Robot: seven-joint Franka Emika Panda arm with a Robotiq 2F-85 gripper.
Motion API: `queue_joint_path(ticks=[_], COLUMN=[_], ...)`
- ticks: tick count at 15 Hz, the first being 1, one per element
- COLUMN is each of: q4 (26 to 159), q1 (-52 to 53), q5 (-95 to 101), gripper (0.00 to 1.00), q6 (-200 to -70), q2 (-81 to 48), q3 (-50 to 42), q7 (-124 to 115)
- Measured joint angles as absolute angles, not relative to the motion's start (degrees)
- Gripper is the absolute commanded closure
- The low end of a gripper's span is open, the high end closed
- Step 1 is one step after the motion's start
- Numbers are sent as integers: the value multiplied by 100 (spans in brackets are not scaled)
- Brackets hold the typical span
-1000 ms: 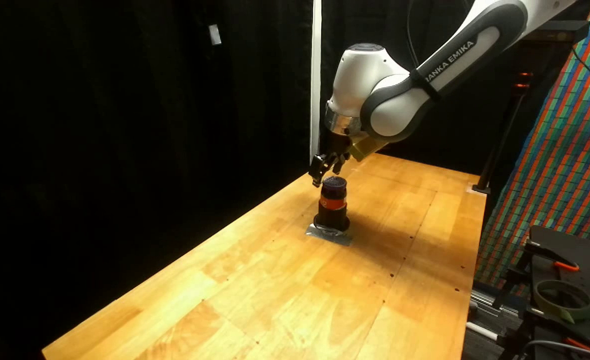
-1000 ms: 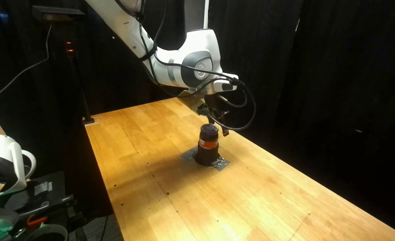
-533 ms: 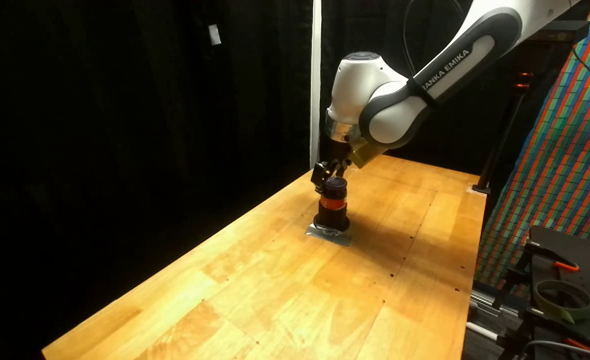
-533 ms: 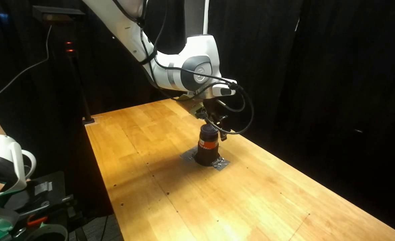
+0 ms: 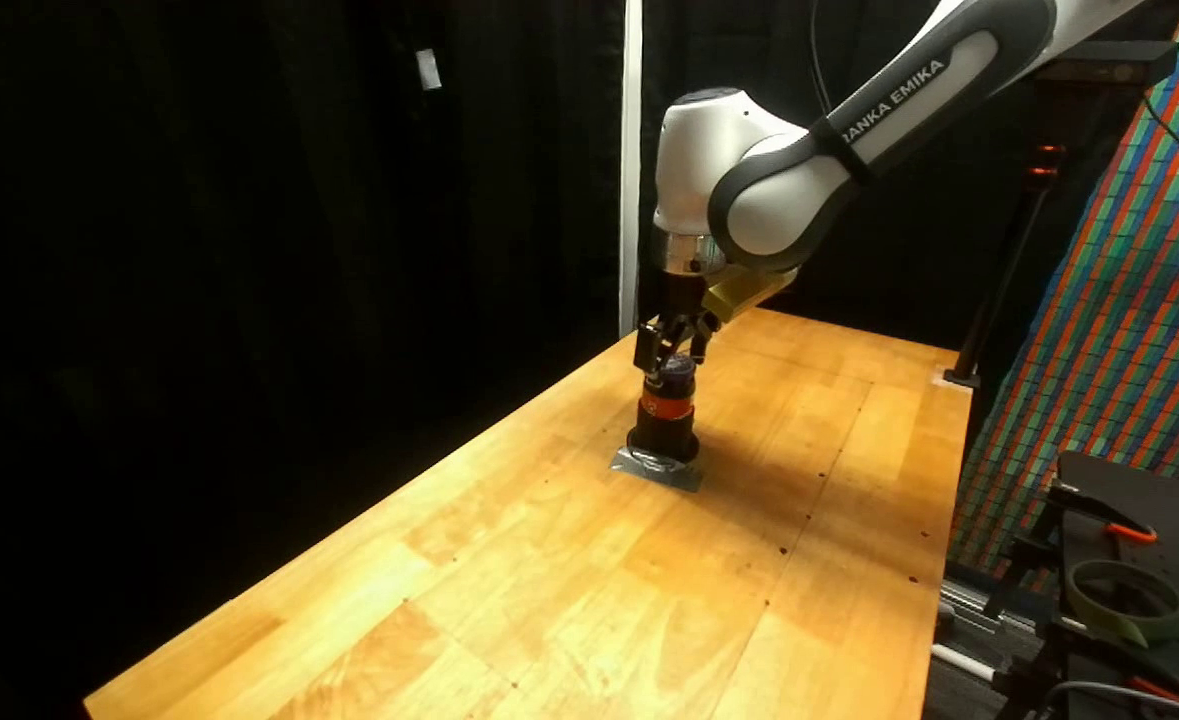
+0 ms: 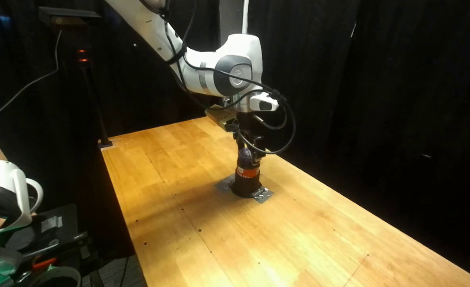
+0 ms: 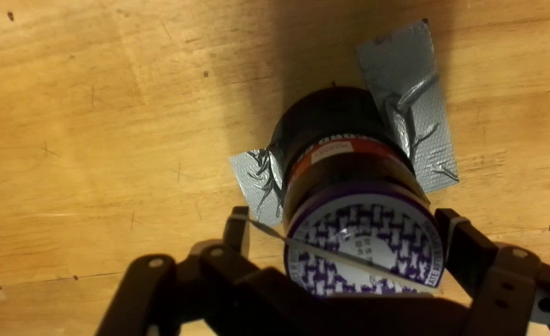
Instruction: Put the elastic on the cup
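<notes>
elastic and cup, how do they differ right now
The elastic is a thin, pale strand; the cup is a broad, mostly dark cylinder with an orange-red band. The elastic is stretched across the claw; the cup stands upright on the table. Both show partly within the claw's opening in the wrist view.

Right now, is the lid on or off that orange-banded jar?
On: in the wrist view, the purple-rimmed lid, printed face up, covers the top of the jar. How tightly, I cannot tell.
</notes>
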State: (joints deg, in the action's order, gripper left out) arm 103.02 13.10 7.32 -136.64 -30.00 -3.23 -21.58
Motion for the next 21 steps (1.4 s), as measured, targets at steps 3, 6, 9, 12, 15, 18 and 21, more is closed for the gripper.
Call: queue_joint_path(ticks=[3, 6, 9, 12, 15, 18, 21], q4=[10239, 10244, 10279, 10344, 10584, 11090, 11740], q1=[1163, 1009, 905, 888, 896, 896, 896], q5=[405, 181, 50, 48, 49, 50, 50], gripper=[0, 0, 27, 38, 63, 85, 92], q6=[-13089, -12720, -12601, -12678, -13033, -13656, -14503], q2=[-2937, -2927, -2927, -2919, -2802, -2517, -2179], q3=[-206, -114, -73, -73, -57, -22, 10], q7=[-2085, -1985, -1932, -1933, -1933, -1886, -1772])
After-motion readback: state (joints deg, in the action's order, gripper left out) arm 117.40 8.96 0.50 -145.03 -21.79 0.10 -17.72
